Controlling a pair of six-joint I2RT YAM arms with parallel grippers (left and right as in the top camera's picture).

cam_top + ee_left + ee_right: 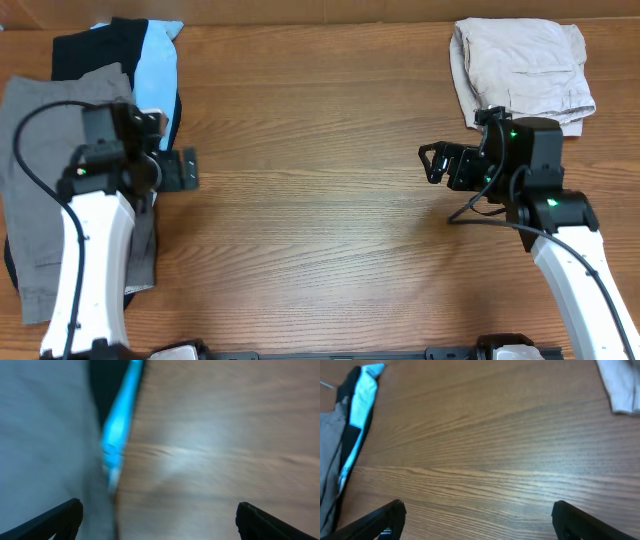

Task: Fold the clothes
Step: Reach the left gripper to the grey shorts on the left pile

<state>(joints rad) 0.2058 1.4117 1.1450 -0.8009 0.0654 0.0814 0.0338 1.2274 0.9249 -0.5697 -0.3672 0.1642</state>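
The taupe-grey shorts lie at the table's left edge, on top of a black garment and a light-blue garment. My left gripper is open and empty at the pile's right edge; its blurred wrist view shows grey cloth, a light-blue strip and bare wood between the fingers. Folded beige shorts lie at the back right. My right gripper is open and empty over bare wood, left of the beige shorts. The pile also shows in the right wrist view.
The wooden table spans the whole view. The left arm lies over the grey shorts' right side. The right arm stands at the front right with a black cable beside it.
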